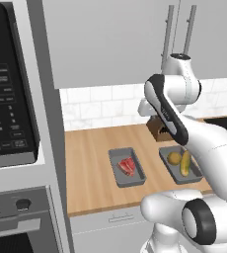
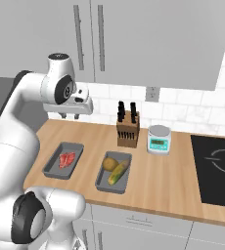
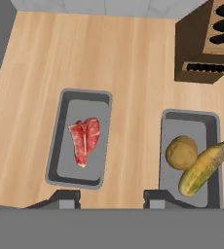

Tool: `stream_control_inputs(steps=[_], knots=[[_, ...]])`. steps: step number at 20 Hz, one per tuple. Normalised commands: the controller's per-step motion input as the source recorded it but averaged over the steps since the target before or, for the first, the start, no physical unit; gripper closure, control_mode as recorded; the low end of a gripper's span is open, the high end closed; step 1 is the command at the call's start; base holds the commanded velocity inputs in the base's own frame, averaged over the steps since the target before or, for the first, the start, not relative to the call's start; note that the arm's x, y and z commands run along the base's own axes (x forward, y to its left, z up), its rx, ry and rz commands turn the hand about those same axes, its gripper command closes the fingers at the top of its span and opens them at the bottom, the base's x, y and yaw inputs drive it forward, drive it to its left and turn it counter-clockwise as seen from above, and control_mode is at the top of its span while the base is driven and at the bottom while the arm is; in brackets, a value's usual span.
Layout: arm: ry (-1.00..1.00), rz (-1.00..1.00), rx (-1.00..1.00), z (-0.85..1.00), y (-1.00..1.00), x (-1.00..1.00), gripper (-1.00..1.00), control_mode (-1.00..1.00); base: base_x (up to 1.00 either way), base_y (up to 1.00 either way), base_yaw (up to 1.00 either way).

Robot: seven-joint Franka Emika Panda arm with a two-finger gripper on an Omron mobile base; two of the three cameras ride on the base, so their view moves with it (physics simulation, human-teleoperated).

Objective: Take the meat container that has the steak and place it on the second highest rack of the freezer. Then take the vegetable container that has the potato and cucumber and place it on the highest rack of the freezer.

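Steak [image 3: 84, 140] tray lies below the raised, parted claw [image 3: 111, 195].

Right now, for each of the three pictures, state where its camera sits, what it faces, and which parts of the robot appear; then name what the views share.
Left base view: behind the arm's left, facing the counter; arm at lower right.
Right base view: behind its right, facing the knife block and scale; arm at left.
Hand view: on the hand, looking down; finger tips at bottom.
Shared: the steak tray and the tray with potato and cucumber.
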Motion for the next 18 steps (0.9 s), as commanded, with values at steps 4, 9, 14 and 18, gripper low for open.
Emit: stream_control_inputs(steps=[4, 9, 14, 18], knots=[[0.0, 0.03, -0.01, -0.09, 0.0, -0.43, -1.0, -1.0, 0.0, 0.0, 0.0], [-0.02, 0.25, -0.23, -0.47, 0.21, -0.79, -1.0, -1.0, 0.0, 0.0, 0.0], [0.0, 0.47, -0.32, -0.66, 0.57, -0.31, -1.0, -1.0, 0.0, 0.0, 0.0], [0.01, 0.55, -0.16, -0.67, 0.69, -0.01, -1.0, -1.0, 0.0, 0.0, 0.0]])
